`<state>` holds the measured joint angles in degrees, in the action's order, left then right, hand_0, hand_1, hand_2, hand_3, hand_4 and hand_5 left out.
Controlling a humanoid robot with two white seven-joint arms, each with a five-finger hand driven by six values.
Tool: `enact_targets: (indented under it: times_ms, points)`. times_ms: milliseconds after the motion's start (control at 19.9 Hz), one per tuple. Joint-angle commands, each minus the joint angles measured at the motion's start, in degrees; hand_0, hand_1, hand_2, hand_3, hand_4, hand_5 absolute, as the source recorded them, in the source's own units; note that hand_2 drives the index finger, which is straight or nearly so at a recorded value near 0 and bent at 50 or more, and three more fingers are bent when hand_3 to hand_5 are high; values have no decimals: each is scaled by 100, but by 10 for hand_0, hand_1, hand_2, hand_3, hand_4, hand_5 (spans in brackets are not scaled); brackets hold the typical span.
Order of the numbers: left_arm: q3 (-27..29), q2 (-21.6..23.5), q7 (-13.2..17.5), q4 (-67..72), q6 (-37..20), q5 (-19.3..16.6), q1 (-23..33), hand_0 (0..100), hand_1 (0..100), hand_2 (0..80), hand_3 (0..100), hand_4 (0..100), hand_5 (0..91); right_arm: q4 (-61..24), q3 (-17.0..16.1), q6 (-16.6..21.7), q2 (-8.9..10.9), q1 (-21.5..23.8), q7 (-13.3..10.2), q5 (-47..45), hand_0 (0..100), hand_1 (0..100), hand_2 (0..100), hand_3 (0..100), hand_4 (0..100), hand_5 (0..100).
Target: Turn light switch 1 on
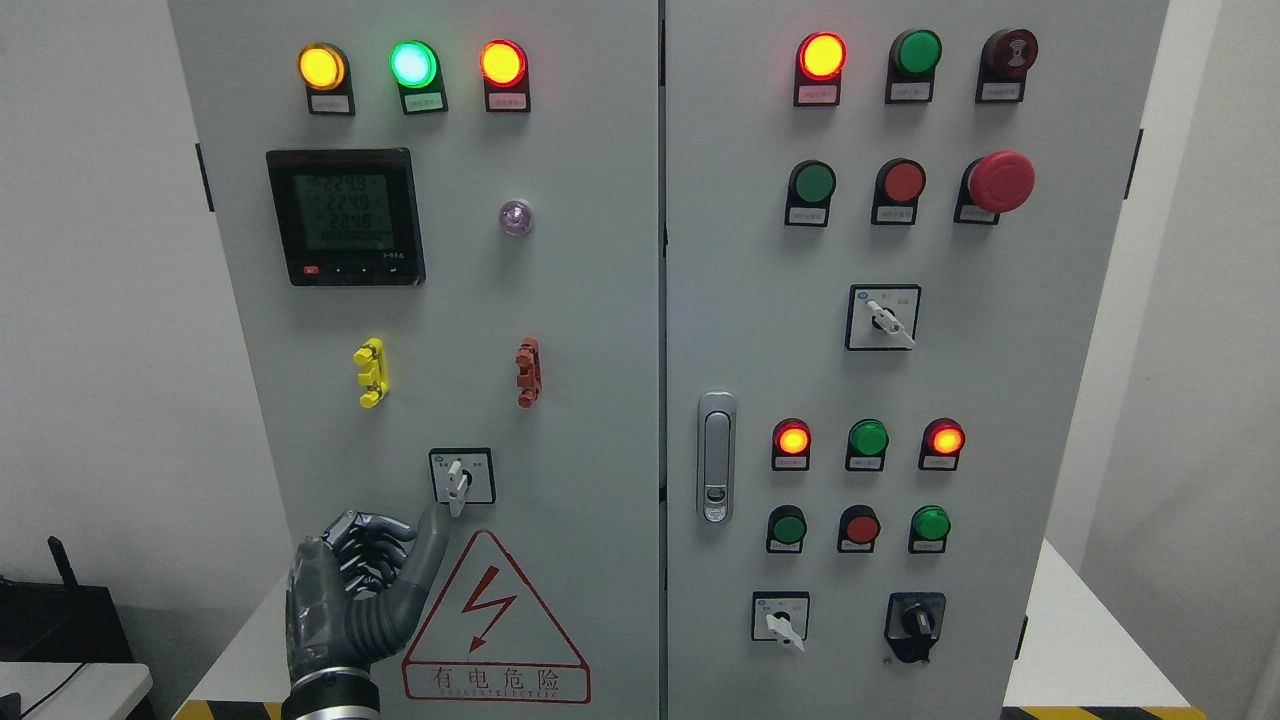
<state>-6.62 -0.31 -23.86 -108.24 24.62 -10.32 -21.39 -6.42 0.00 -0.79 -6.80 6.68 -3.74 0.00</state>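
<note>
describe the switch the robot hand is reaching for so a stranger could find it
On the left door of the grey cabinet, look low, just above the red-bordered triangular warning sign. The small square black-framed rotary switch sits there, the robot's dark left hand just below-left. It is that door's only rotary switch.

- The cabinet point(580, 300) is showing smooth, matt grey-painted sheet metal.
- The left hand point(355, 585) is wearing a dark, rubbery-looking ribbed skin with a dull sheen.
- The door handle point(716, 457) is gleaming like polished metal.
- The meter point(345, 217) is sitting in a glossy black plastic frame.
- The warning sticker point(492, 625) is looking like smooth printed film.
- The emergency button point(1000, 182) is showing glossy red plastic.
</note>
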Motion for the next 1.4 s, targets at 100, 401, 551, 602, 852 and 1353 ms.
enact_targets:
  times_ms: [100,401,551,602,852,1353]
  points:
    - [-225,-294,-215,251,61,-84,-128,102,571,595,845,864,821,0,97,0,-5,0,5,-141,120,389,0,0,0,0]
    - [-225,-321,-321,277,105,-93,-207,101,578,595,839,861,816,0,97,0,4,0,5,-141,120,389,0,0,0,0]
    - [-225,-329,-426,321,175,-101,-225,99,581,587,831,857,810,0,97,0,-5,0,5,-141,120,389,0,0,0,0]
    - [-216,-329,-426,339,175,-101,-251,99,581,586,829,856,810,0,97,0,4,0,5,-141,120,389,0,0,0,0]
    - [-225,-347,-444,374,228,-101,-374,99,581,582,820,849,804,0,97,0,-5,0,5,-141,120,389,0,0,0,0]
    - [-225,-347,-514,400,509,-101,-506,95,582,581,818,848,800,0,97,0,4,0,5,-141,120,389,0,0,0,0]
